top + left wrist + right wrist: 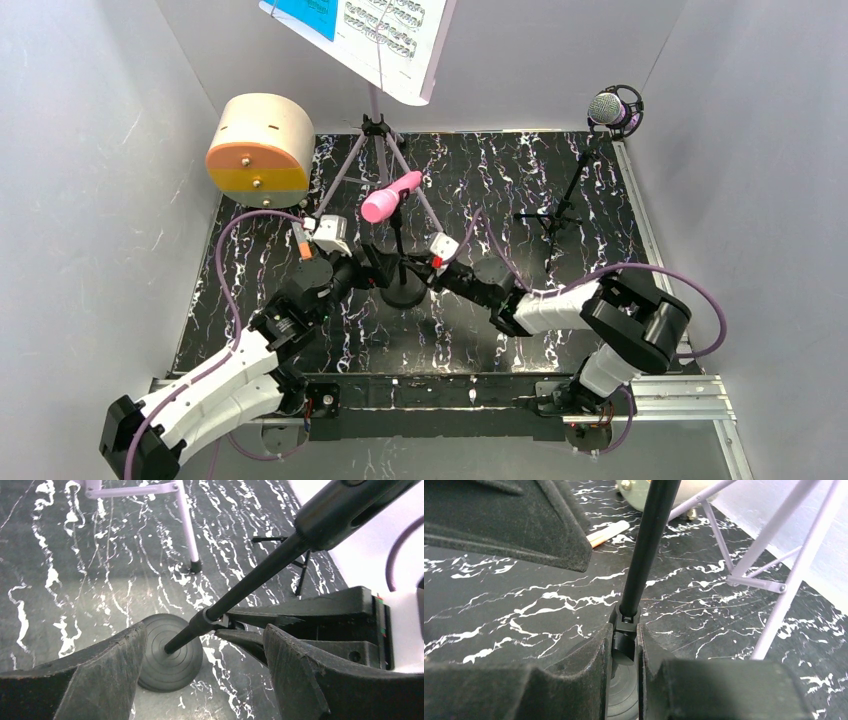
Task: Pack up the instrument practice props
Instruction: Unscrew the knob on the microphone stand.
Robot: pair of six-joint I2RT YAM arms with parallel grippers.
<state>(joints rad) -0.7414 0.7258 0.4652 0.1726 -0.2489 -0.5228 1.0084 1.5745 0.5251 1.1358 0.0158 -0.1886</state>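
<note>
The pink handheld microphone (390,197) sits near the middle of the table, clipped at the top of a thin black stand pole (240,587). In the top view its long axis runs from 8 o'clock to 2 o'clock, with the rounded, wider head at the 8 o'clock end and the narrow handle pointing to 2 o'clock. The pole drops to a round black ribbed base (167,652) that lies flat on the black white-veined marble-patterned table (560,260).

The right gripper (625,640) comes in from 4 o'clock, and its jaws are clenched on the pole's lower collar, well above the base. The left gripper (202,630) reaches in from 8 o'clock. Its jaws stand wide apart, one on each side of the pole and base, and neither touches them.

At 12 o'clock, just behind the microphone, the lilac music stand (375,150) rises on three splayed legs. It carries the blue and white sheet music (370,35), which is tilted at the top edge of the view. At 2 o'clock, well apart from the microphone, the silver-mesh purple mic (612,108) sits in a black ring mount on a thin black tripod (555,210) by the back right corner. At 10 o'clock a round cream-and-orange wooden drum (258,148) lies on its side against the left wall.
</note>
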